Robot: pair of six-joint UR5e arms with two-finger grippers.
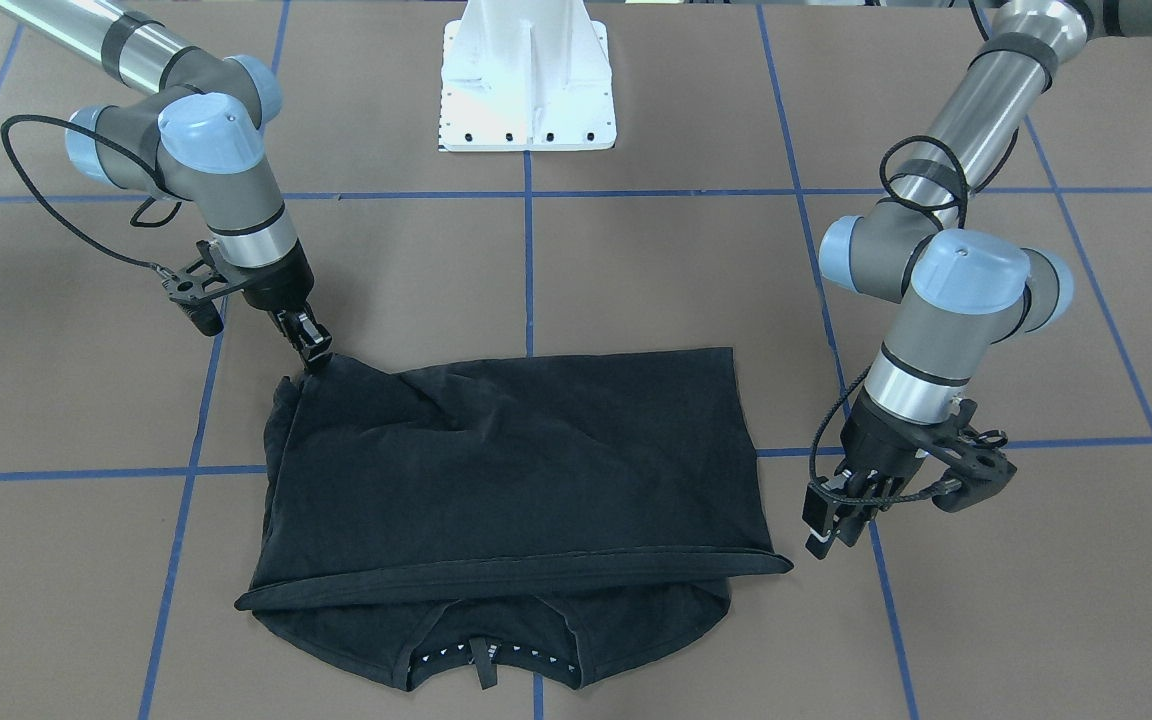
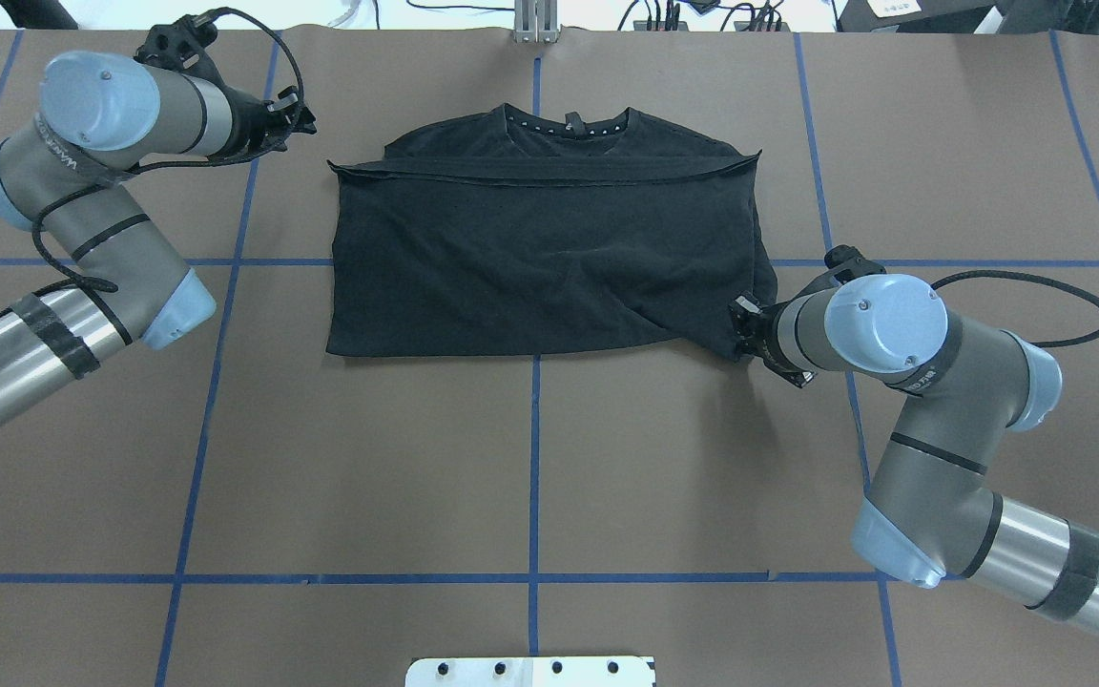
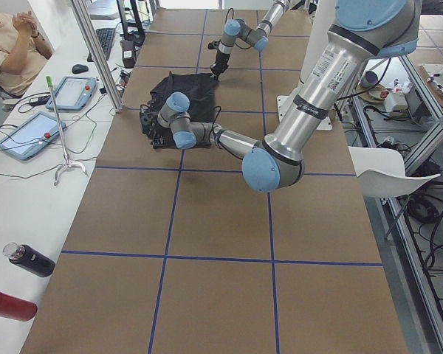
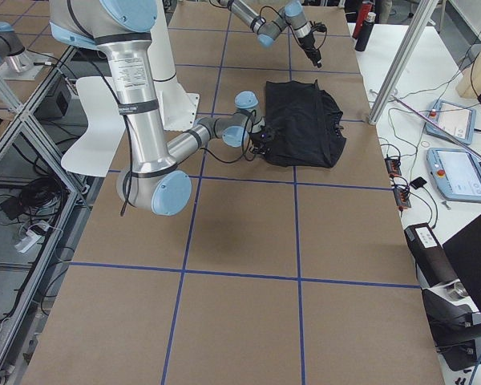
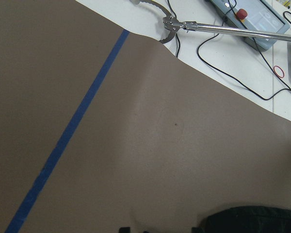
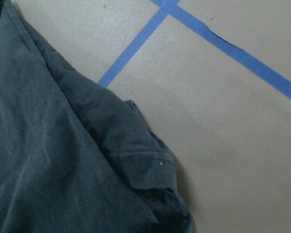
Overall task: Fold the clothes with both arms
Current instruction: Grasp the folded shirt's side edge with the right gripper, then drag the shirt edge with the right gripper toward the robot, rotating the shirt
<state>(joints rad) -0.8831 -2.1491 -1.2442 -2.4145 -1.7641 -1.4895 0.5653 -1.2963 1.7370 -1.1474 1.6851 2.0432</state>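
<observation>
The black T-shirt [image 1: 516,470] [image 2: 530,258] lies flat on the brown table. Its lower part is folded up over the chest, and the collar [image 2: 569,122] points away from the robot's base. My right gripper [image 1: 314,352] [image 2: 743,329] is shut on the near right corner of the folded cloth, which is drawn towards it. That side of the cloth covers about the left half of the right wrist view as wrinkled fabric [image 6: 48,160]. My left gripper [image 1: 836,525] [image 2: 306,114] hovers open just beside the far left corner, touching nothing. In the left wrist view only an edge of the shirt [image 5: 254,221] shows.
The white pedestal base [image 1: 526,80] stands at the table's near edge, behind the shirt. Blue tape lines [image 2: 535,458] cross the brown table. Beyond the far edge are tablets [image 3: 29,133], cables, a metal grabber tool [image 5: 184,24], bottles [image 3: 29,259] and a seated person [image 3: 11,44].
</observation>
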